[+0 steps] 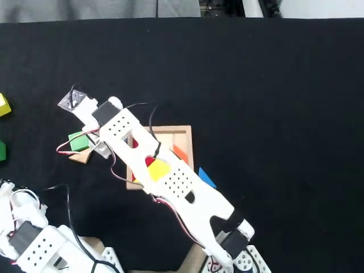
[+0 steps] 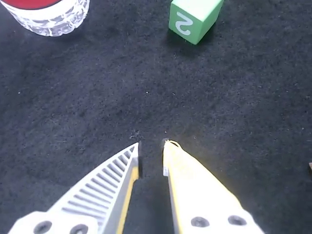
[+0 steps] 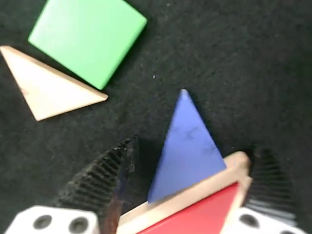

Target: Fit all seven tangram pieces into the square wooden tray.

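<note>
Partly done: the red piece (image 3: 195, 214), yellow piece (image 1: 159, 169) and orange piece (image 1: 180, 152) lie in the tray (image 1: 185, 132), while the green square (image 3: 87, 39), pale triangle (image 3: 46, 87) and blue triangle (image 3: 187, 141) (straddled by the wide-spread, empty right hand (image 3: 193, 148)) wait outside.

The tablecloth (image 2: 219, 97) is black, matt and finely napped. The tray (image 3: 195, 191) is pale bare wood. The green square (image 3: 87, 41) and the blue triangle (image 3: 187, 141) have smooth satin paint, and the blue is faintly scuffed. The pale triangle (image 3: 48, 90) is unpainted wood. The arm (image 1: 176, 179) is white matt plastic. The jar (image 2: 48, 19) is glossy cut glass.
</note>
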Available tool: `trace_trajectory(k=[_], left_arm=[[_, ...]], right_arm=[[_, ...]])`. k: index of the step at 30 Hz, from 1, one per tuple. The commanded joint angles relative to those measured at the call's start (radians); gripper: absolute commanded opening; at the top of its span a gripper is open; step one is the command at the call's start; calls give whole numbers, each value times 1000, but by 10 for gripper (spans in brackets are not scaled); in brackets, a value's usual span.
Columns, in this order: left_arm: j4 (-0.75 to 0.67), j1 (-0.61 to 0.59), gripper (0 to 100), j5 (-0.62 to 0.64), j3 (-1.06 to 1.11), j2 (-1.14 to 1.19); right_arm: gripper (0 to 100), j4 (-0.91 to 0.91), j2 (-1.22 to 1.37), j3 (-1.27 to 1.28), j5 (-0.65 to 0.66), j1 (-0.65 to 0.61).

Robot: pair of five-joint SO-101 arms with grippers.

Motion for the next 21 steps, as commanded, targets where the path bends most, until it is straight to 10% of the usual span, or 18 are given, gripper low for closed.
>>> trace_trajectory(k=[1,21], left_arm=[[-21,15,100,0,-10,-9],[-21,15,101,0,-10,-9]], right_arm=[[250,12,-4,-39,0,-17],[230,28,4,-90,0,-6]])
